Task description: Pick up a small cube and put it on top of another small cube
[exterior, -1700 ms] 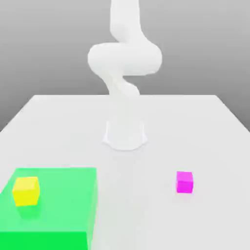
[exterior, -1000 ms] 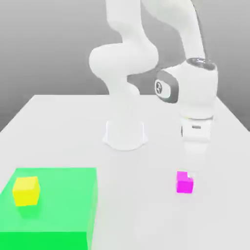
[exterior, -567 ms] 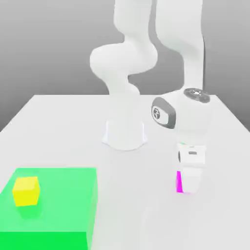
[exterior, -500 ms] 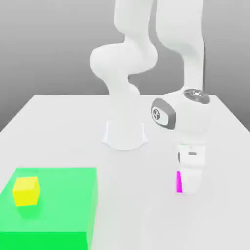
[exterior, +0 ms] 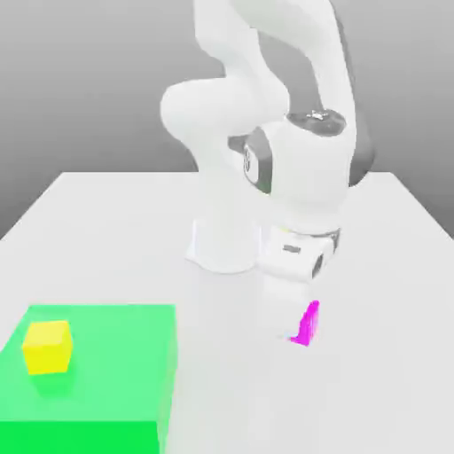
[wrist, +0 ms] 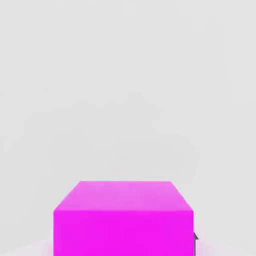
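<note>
Presently, jaws clenched on the magenta cube (exterior: 308,324), gripper (exterior: 300,321) carrying it clear of the white table (exterior: 115,239); pickup judged done, transfer and placement outstanding, yellow cube (exterior: 47,346) waiting on the green slab (exterior: 106,372), well apart.

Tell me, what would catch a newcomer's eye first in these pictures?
Probably the big white arm rising from the middle of the pale table, its gripper at a magenta cube. Next comes the flat green slab at the exterior view's lower left, with a small yellow cube sitting on it.
</note>
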